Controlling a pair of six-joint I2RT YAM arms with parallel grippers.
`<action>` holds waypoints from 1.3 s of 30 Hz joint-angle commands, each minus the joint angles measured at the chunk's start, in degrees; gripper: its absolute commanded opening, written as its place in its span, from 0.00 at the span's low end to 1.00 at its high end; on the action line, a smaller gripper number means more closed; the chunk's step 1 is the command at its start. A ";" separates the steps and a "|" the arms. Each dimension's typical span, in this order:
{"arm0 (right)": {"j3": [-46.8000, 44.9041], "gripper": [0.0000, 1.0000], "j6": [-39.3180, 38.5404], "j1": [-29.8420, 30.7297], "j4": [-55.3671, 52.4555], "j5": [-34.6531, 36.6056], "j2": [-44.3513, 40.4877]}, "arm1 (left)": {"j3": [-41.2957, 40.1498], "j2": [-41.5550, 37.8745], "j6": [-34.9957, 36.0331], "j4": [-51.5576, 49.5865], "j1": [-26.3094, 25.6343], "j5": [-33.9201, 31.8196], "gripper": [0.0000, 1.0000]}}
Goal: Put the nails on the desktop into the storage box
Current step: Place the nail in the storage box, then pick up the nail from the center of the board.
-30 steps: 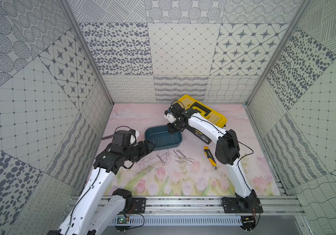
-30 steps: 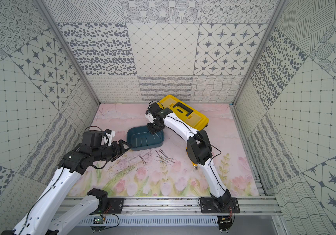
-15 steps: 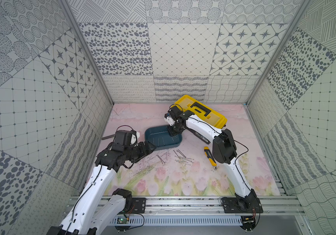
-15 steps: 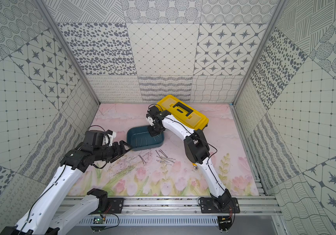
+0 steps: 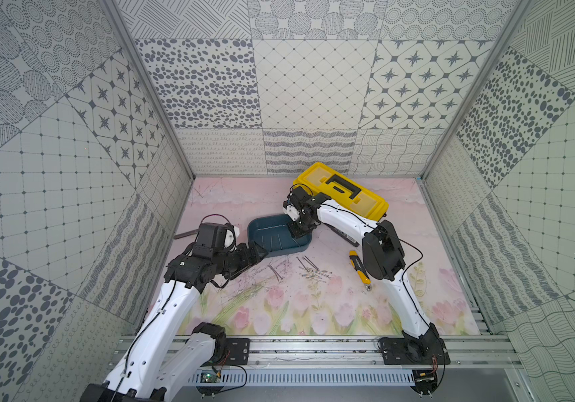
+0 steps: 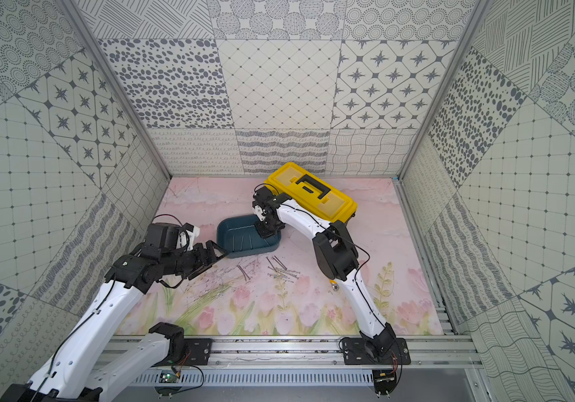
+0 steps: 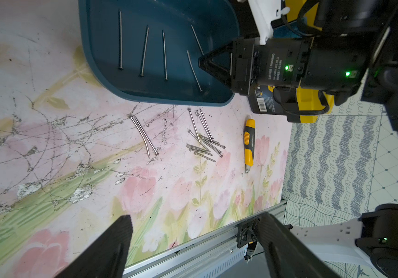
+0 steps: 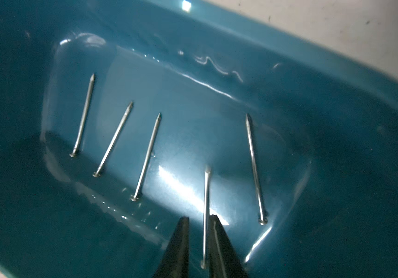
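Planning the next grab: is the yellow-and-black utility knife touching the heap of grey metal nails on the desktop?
Apart. The left wrist view shows bare pink desktop between the yellow-and-black utility knife and the heap of grey metal nails.

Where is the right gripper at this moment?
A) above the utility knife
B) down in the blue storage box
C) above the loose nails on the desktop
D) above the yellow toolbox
B: in a top view the right gripper reaches down into the storage box, and the right wrist view shows the box's blue floor with nails lying just beyond its fingertips.
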 commanded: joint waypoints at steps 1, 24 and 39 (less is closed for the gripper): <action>-1.20 0.27 0.07 0.21 1.15 0.48 -3.62 | -0.19 -0.28 0.63 -1.98 0.16 -0.45 0.91; -28.20 0.30 9.43 15.19 7.86 -0.10 -28.32 | -1.20 1.74 -6.03 -11.56 0.33 -12.27 0.98; -30.17 0.31 11.19 19.62 12.88 1.28 -21.40 | -2.59 -7.32 -7.89 -21.14 0.50 -15.37 0.99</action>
